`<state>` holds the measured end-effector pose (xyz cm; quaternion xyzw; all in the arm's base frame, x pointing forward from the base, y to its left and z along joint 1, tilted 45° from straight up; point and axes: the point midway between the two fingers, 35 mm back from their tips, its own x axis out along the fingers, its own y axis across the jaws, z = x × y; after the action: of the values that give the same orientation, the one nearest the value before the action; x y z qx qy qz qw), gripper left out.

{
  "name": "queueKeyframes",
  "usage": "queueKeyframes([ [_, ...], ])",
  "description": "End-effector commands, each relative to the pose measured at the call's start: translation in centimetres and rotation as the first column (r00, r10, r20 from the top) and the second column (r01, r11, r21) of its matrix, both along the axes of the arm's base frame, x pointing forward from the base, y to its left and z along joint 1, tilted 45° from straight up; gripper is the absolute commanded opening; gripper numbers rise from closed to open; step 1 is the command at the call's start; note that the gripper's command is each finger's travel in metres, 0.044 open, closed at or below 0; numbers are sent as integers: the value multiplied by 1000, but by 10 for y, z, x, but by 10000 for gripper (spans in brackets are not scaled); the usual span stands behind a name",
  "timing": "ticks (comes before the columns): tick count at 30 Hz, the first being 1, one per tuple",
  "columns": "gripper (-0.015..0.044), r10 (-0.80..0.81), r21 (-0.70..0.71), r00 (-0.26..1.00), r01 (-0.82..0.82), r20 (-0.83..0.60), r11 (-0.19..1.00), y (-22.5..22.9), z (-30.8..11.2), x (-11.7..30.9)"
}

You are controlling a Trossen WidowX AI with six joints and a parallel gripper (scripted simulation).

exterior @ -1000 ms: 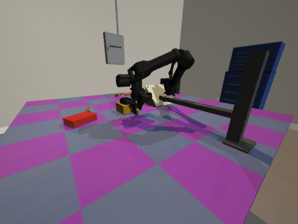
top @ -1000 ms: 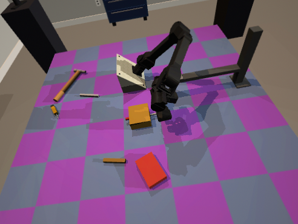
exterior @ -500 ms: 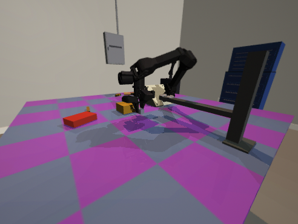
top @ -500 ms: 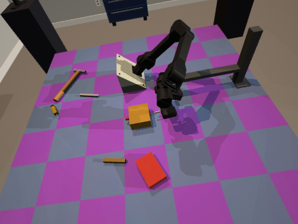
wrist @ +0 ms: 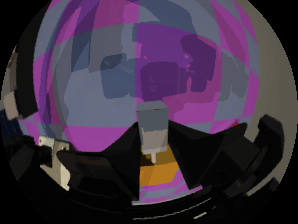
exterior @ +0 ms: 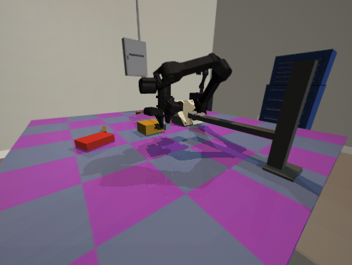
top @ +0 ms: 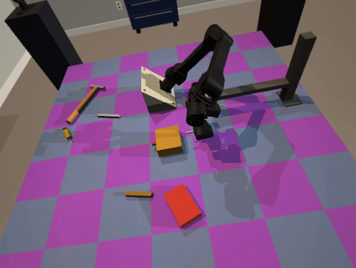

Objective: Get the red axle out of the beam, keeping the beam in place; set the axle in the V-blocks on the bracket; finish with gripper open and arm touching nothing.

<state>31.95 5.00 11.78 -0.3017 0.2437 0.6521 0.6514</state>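
the table (top: 130, 217) (exterior: 143, 222) (wrist: 95, 100) is checkered in magenta and slate blue. seen in the top view, an orange block (top: 168, 139) (exterior: 144, 127) (wrist: 159, 174) sits near the middle, and round it are a red block (top: 182, 206) (exterior: 94, 142) (wrist: 236, 124) at six o'clock, a small orange bar (top: 138, 194) (exterior: 104, 129) at seven, a yellow-and-black tool (top: 66, 133) at nine, a hammer (top: 84, 103) with a wooden handle at ten, a thin pale rod (top: 108, 116) between hammer and block, a pale wedge-shaped piece (top: 149, 85) (exterior: 180, 116) (wrist: 59, 162) just before twelve, and a dark post's foot plate (top: 296, 103) (exterior: 294, 174) just past two

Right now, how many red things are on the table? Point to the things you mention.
2: a red tip (top: 153, 143) poking from the orange block (top: 168, 138) (exterior: 147, 127) (wrist: 158, 175), and a red slab (top: 182, 205) (exterior: 94, 140) (wrist: 235, 124) lying flat. Others may be hidden.
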Motion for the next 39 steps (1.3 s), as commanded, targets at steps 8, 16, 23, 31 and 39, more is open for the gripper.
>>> queueKeyframes([
  [8, 0, 3, -6, 1000, -3, 8, 1000, -13, 13, 1],
  [16, 0, 3, -5, 1000, -3, 8, 1000, -22, 22, -1],
  [23, 0, 3, -4, 1000, -3, 8, 1000, -26, 25, 1],
  [31, 0, 3, -5, 1000, -3, 9, 1000, -33, 20, 26],
  [39, 0, 3, -5, 1000, -3, 10, 1000, -33, 15, 35],
])
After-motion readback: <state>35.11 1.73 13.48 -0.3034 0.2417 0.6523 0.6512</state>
